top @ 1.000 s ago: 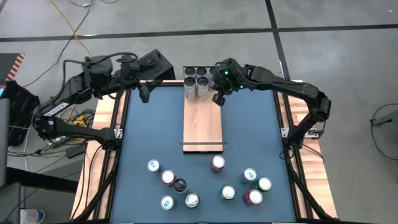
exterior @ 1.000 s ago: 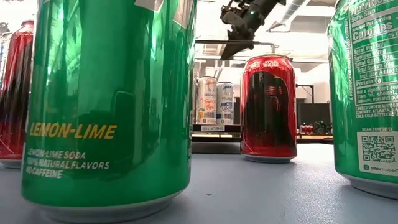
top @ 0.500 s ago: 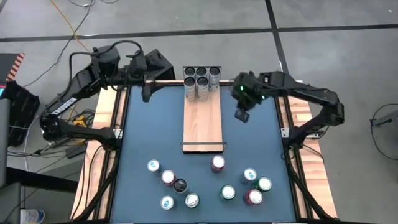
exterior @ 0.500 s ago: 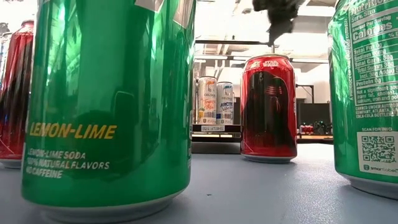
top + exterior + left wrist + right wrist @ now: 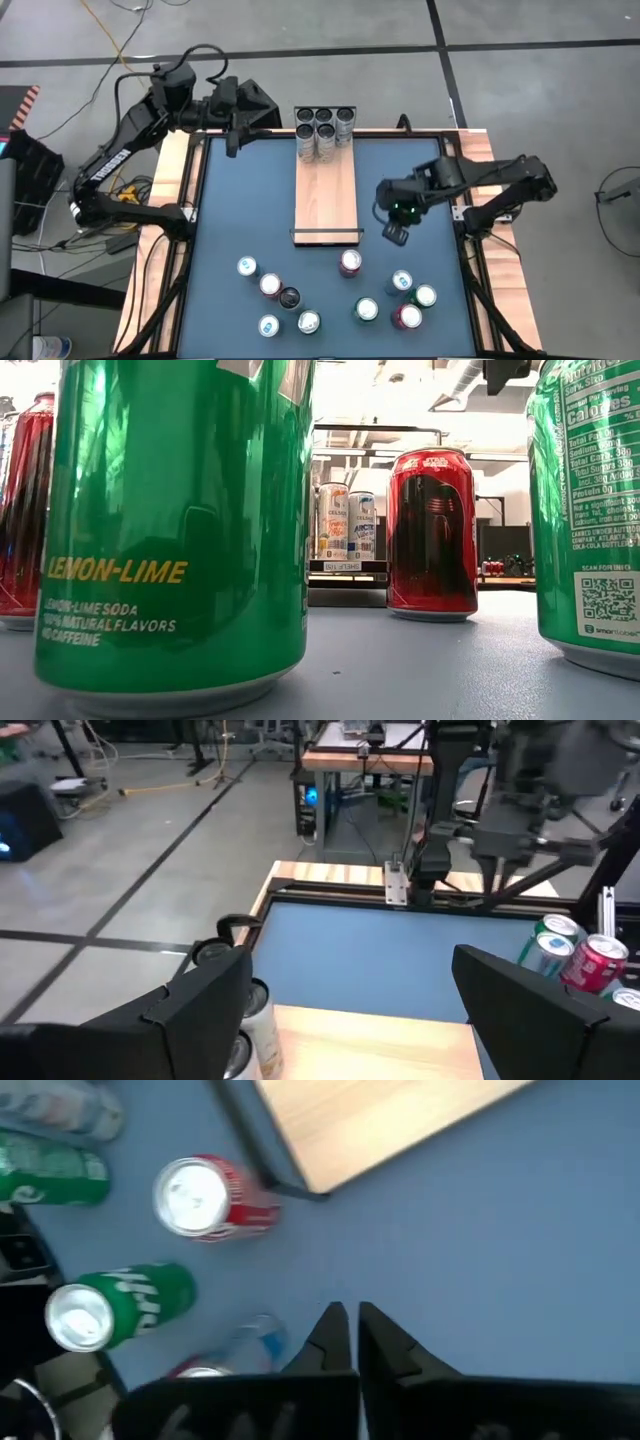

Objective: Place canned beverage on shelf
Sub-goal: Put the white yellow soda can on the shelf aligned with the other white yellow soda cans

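The shelf (image 5: 325, 190) is a pale wood plank lying on the blue table, with a black wire rail at its near end. Several cans (image 5: 325, 128) stand on its far end. More cans stand loose on the near part of the table, among them a red one (image 5: 350, 263) just past the shelf's near end. My right gripper (image 5: 395, 232) hangs shut and holds nothing. It points down over bare table, right of the shelf's near end. My left gripper (image 5: 232, 142) stands open and holds nothing at the far left corner. In its wrist view the fingers (image 5: 350, 995) are wide apart.
Near the front edge there are green cans (image 5: 180, 520), red cans (image 5: 432, 532) and white cans in two loose groups (image 5: 275, 295) (image 5: 400, 298). Pale wooden strips (image 5: 170, 200) edge the table. The shelf's middle and near part (image 5: 400, 1120) are bare.
My right gripper has swung from beside the cans at the shelf's far end toward the table's near right. It now stands over the table beside the shelf's near end and has tipped to point down. My left arm has turned a little at the far left corner.
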Available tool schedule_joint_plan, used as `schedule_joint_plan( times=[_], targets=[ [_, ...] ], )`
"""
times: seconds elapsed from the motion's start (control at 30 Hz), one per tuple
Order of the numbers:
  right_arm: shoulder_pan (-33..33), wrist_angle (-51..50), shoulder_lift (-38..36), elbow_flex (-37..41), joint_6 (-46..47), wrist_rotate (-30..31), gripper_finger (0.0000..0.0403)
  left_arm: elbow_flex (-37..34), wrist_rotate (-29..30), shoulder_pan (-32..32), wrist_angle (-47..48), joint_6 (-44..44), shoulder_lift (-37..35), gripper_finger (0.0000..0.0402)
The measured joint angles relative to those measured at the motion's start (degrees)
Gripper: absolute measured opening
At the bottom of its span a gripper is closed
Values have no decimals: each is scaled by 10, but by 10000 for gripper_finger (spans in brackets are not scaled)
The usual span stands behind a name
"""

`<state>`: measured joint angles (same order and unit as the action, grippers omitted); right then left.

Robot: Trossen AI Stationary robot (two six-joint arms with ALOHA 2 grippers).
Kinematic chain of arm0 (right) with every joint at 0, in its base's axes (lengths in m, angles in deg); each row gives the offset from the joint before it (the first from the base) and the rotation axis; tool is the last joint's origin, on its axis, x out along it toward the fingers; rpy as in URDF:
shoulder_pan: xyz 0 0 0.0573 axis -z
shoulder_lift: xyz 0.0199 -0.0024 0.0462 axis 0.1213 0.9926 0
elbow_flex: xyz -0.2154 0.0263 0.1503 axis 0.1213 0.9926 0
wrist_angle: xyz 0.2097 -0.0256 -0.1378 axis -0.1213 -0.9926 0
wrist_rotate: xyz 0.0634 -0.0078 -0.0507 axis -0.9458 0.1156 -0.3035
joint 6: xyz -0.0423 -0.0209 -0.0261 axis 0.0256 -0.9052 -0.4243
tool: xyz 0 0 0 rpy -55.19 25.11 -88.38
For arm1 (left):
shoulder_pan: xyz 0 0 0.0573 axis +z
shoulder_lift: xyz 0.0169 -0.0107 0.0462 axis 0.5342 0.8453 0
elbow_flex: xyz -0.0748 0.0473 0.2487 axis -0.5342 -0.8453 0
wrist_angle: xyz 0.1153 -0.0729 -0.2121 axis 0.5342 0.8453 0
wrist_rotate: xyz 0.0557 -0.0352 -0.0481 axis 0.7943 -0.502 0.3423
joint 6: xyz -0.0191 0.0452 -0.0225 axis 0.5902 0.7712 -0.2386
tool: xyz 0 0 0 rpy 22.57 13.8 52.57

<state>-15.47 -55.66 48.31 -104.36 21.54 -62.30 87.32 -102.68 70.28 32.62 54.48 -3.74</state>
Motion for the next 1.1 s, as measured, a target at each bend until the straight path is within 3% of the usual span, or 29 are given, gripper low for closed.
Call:
schedule_joint_plan(
  times=[0.33,0.47,0.73,0.93,1.1],
  targets=[
    [-73,56,45,0,89,-47,201,0,-70,28,22,19,9,332],
    [-81,68,69,0,94,-65,245,0,-78,21,41,20,8,332],
    [-109,84,116,2,49,-69,256,0,-75,-31,78,-39,-17,332],
    [-141,119,124,6,52,-40,256,0,27,-133,79,-90,-67,332],
    [-175,137,129,6,52,-8,256,0,124,-260,90,-146,-97,332]
  ],
)
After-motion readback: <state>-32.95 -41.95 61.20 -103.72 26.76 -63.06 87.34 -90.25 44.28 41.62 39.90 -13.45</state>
